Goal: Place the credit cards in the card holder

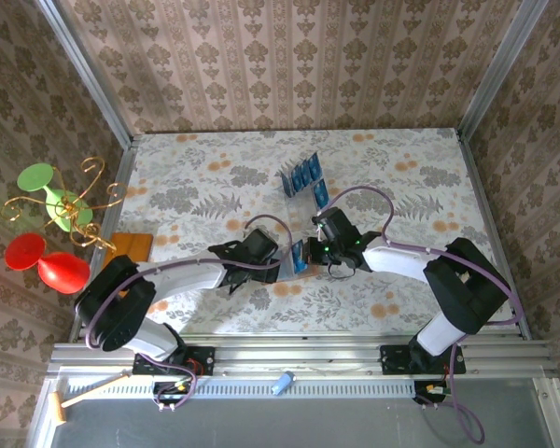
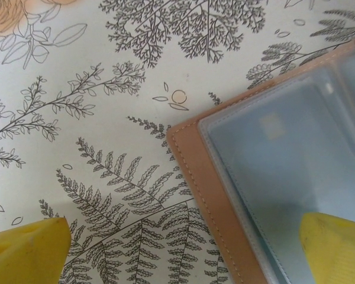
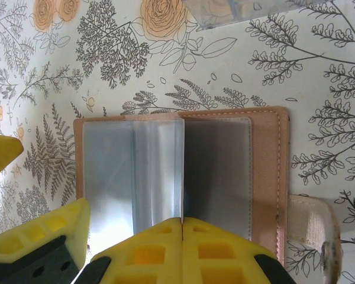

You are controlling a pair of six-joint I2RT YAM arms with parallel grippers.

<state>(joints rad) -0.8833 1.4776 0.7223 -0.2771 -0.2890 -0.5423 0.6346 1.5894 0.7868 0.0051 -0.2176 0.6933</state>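
From above, your right gripper (image 1: 315,245) is pinched shut, apparently on one blue card (image 1: 301,254) held on edge over the card holder. The other credit cards (image 1: 305,177) stand further back.

At your left wrist, the left gripper (image 2: 183,260) is spread wide. One finger (image 2: 337,248) rests on the card holder (image 2: 192,171), likely pinning it against sliding.

At your right wrist, the holder lies open and the held card (image 3: 157,171) stands on edge between the closed fingertips (image 3: 154,248).
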